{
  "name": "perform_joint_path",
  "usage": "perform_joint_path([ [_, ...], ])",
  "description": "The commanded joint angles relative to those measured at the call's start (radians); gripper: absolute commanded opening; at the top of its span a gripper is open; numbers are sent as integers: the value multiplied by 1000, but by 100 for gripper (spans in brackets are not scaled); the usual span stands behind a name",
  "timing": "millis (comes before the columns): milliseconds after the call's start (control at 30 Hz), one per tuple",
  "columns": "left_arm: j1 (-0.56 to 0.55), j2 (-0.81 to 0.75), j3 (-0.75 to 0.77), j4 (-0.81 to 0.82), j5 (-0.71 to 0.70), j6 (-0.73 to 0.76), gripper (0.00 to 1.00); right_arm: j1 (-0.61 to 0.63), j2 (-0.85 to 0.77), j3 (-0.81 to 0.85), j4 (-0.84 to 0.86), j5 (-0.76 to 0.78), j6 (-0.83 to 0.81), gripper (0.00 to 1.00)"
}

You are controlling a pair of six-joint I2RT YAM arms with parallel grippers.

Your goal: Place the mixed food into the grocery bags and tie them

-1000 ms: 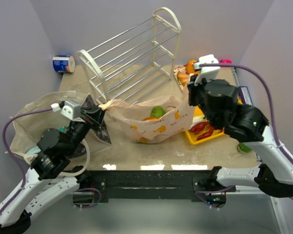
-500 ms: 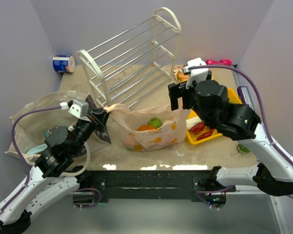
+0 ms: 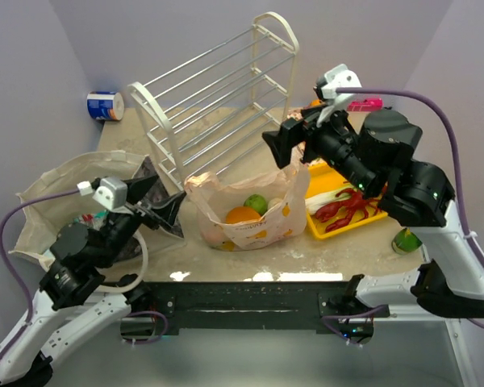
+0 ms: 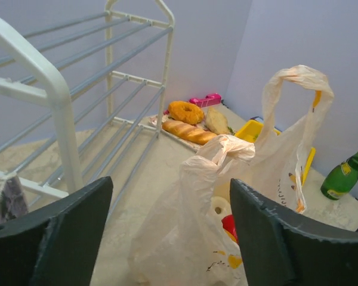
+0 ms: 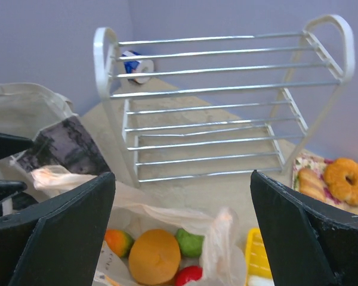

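My left gripper and right gripper both gape, holding nothing, either side of the white bag, which sits mid-table with fruit inside (handles loose, not knotted). Tying looks to be the step in hand. Next, the right gripper should pinch a handle while the left backs away.

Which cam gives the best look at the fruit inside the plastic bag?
Right wrist: looks down into the open plastic bag, fruit in plain sight. Top external shows two pieces, smaller. Left wrist sees mostly the bag's side, just a red sliver.
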Motion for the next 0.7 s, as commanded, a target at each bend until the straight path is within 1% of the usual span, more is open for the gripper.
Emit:
perform_joint_path([
  [0,3,-75,49,-34,95,60,96,4,138,118,-16,-162,-29,99],
  [67,3,-89,63,-58,135,85,100,15,187,181,-55,-192,-29,99],
  [167,2,-83,98,-150,201,112,100,61,269,218,-61,-208,-58,99],
  [267,2,-78,123,-189,246,131,100,81,321,225,-55,-237,-48,99],
  [333,2,-75,138,-219,286,135,100,108,333,214,-44,-229,-43,99],
  [400,2,-66,147,-242,319,137,100,145,327,165,-3,-205,0,99],
  [433,2,-61,147,-244,322,135,100,159,323,146,11,-146,15,99],
  [533,2,-54,135,-250,315,135,98,202,272,38,100,-53,92,99],
  [567,2,-52,130,-247,310,134,97,211,252,-32,158,5,110,99],
  [600,2,-49,120,-244,304,135,91,231,216,-70,190,31,141,99],
  [667,2,-44,109,-235,304,135,85,248,183,-166,278,86,170,99],
])
